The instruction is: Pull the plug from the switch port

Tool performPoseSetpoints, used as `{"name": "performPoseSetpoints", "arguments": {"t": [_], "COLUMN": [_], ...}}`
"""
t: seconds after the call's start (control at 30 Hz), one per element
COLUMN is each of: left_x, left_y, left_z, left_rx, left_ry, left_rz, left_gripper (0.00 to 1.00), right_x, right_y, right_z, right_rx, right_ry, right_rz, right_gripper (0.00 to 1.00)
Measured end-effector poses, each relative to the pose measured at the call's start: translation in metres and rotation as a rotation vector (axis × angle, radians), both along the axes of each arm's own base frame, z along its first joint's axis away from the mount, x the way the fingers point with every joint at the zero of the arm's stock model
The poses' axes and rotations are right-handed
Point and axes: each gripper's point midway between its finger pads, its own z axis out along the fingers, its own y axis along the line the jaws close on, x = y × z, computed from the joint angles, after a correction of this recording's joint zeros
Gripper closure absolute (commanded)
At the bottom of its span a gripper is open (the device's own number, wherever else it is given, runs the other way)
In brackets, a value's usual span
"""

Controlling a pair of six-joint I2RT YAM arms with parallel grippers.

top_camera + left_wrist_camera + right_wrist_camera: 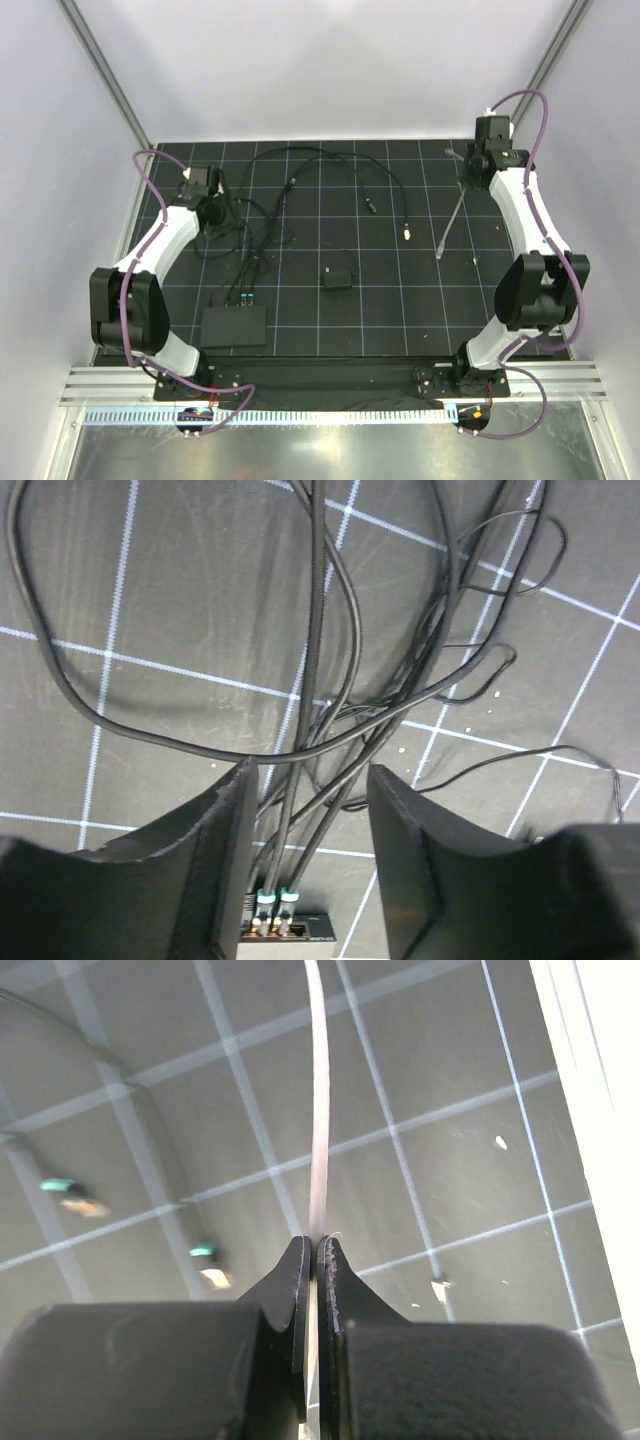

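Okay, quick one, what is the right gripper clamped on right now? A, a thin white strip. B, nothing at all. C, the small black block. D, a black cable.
A: in the right wrist view the right gripper has its jaws pressed together on a thin white strip that runs out from between them across the grid mat.

Lighting bright, even; shadows faint. Loose connectors [208, 1263] left of right gripper [313, 1250] blurred; white strip [320, 1140] ahead of it soft-focused.
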Motion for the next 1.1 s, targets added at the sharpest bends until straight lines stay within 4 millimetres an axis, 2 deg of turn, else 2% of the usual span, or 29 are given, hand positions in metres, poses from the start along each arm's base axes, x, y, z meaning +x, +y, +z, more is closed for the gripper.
{"name": "performPoseSetpoints", "arguments": {"t": [0.1,0.2,0.27,0.5,0.57,0.67,0.7,0.77,0.8,0.87,0.93,1.0,1.03,1.1], "left_x": [0.0,-0.005,-0.013,-0.043,-0.056,-0.077,-0.084,-0.095,-0.1,-0.108,-0.113,-0.118,-0.12,-0.124], "left_y": [-0.005,-0.009,-0.011,-0.012,-0.012,-0.014,-0.014,-0.015,-0.016,-0.015,-0.015,-0.015,-0.015,-0.015], "left_z": [0.002,0.008,0.015,0.062,0.071,0.074,0.073,0.071,0.07,0.069,0.067,0.063,0.06,0.049], "left_rx": [-0.029,-0.059,-0.083,-0.154,-0.181,-0.221,-0.233,-0.249,-0.258,-0.267,-0.279,-0.292,-0.296,-0.303], "left_ry": [0.0,-0.013,-0.034,-0.146,-0.167,-0.171,-0.165,-0.152,-0.146,-0.141,-0.138,-0.132,-0.124,-0.096], "left_rz": [-0.003,0.004,0.008,0.045,0.063,0.08,0.087,0.093,0.1,0.11,0.126,0.146,0.153,0.178], "left_gripper": [0.43,0.43,0.43,0.44,0.45,0.45,0.45,0.45,0.45,0.45,0.46,0.48,0.48,0.5], "right_x": [-0.005,-0.022,-0.033,-0.051,-0.051,-0.05,-0.048,-0.044,-0.04,-0.034,-0.033,-0.031,-0.028,-0.022], "right_y": [-0.018,-0.028,-0.035,-0.057,-0.061,-0.068,-0.07,-0.073,-0.073,-0.071,-0.067,-0.05,-0.035,0.011], "right_z": [-0.043,-0.084,-0.103,-0.136,-0.143,-0.148,-0.147,-0.144,-0.141,-0.135,-0.128,-0.118,-0.109,-0.089], "right_rx": [-0.015,-0.028,-0.052,-0.163,-0.181,-0.211,-0.222,-0.23,-0.23,-0.231,-0.238,-0.248,-0.253,-0.257], "right_ry": [0.109,0.228,0.302,0.466,0.499,0.524,0.526,0.525,0.518,0.492,0.476,0.448,0.422,0.344], "right_rz": [-0.018,-0.021,-0.028,-0.082,-0.094,-0.118,-0.127,-0.149,-0.154,-0.164,-0.161,-0.128,-0.097,-0.003], "right_gripper": [0.99,0.99,0.99,0.98,0.97,0.85,0.61,0.52,0.43,0.34,0.33,0.32,0.31,0.29]}}
